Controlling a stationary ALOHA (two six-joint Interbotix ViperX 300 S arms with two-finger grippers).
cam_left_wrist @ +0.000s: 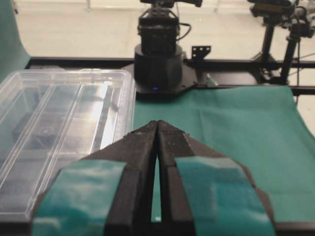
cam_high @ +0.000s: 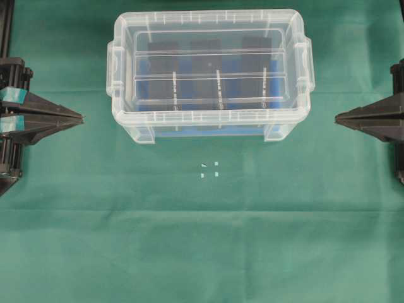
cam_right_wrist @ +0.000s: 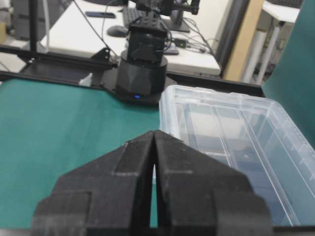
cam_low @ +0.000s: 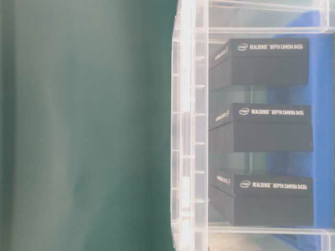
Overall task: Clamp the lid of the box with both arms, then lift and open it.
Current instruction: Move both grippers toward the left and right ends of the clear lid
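Observation:
The clear box stands at the back middle of the green cloth with its clear ribbed lid seated on top. Through the plastic I see a blue insert and three black blocks. My left gripper, banded with teal tape, is shut and empty at the left edge, its tip well short of the box's left side. My right gripper is shut and empty at the right edge, also apart from the box. The lid lies right of the left gripper and left of the right gripper.
Small white marks sit on the cloth in front of the box. The opposite arm's black base stands beyond the cloth in the left wrist view, and another base in the right wrist view. Black frame rails run along the table's sides.

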